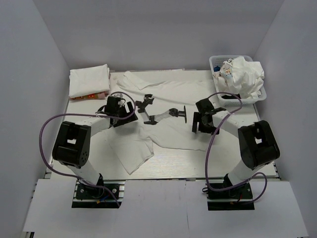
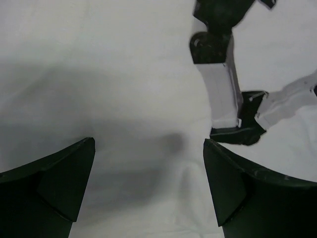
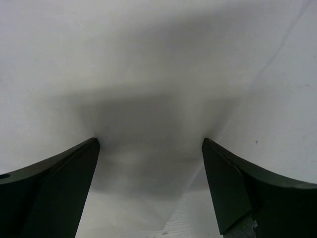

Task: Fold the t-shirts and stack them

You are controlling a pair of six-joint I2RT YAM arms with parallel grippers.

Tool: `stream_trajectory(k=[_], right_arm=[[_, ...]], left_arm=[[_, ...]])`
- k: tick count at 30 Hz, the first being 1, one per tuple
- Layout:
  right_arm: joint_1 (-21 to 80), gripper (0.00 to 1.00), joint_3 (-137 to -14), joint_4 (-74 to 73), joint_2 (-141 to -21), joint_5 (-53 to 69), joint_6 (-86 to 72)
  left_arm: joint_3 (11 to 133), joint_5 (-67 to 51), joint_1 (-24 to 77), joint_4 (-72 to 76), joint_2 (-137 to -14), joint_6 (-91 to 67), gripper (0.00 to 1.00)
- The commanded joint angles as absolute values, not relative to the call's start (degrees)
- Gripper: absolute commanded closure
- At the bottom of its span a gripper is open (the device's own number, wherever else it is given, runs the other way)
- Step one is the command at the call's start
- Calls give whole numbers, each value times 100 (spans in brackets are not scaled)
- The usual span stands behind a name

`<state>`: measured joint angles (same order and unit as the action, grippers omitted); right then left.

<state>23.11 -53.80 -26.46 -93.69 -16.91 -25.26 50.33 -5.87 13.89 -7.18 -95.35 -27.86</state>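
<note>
both claws hang wide over a white t-shirt [image 1: 173,89] spread flat on the tabletop [image 1: 198,159], the left claw [image 2: 148,141] and right claw [image 3: 150,141] gripping nothing. between them its black-and-white chest print [image 1: 161,116] shows jointed links. farther back lie folded white t-shirts [image 1: 89,79] far left and crumpled t-shirts [image 1: 245,74] in a white basket [image 1: 215,62] far right.
</note>
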Motion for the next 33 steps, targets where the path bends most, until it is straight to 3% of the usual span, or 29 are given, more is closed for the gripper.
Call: stream_trajectory(k=[1,6,15,21,26,29,30,33], right_arm=[[2303,10,-5186,-2847,-9185,-2152,-2759],[2241,10,-4720,-3331,-8887,-3057,-3338],[1645,10,-3764,-3788,-7235,-2944,-3902],[1371,10,-3525,-3315,-6838,-2076,-3464],[1380,10,-3410,-2216,-6723,-416,-2962],[1389,10,-3401,-1961,-6872,-290,-3006],[1380,12,-3410,-1925,-6925,-325,-3049],[1371,34,-3375,-1907,-7206,-395,-3120]], left_arm=[[4747,-71,1336,-756,-9343,-3181,0],[4386,158,1195,-746,-9325,-3401,0],[4746,422,1195,-1204,-9844,-3577,0],[4746,308,1248,-1082,-9660,-3455,0],[4588,-70,1318,-905,-9168,-3366,0],[4588,-140,1318,-853,-8930,-3366,0],[4536,-141,1318,-853,-8782,-3366,0],[4535,-10,1318,-853,-8561,-3366,0]])
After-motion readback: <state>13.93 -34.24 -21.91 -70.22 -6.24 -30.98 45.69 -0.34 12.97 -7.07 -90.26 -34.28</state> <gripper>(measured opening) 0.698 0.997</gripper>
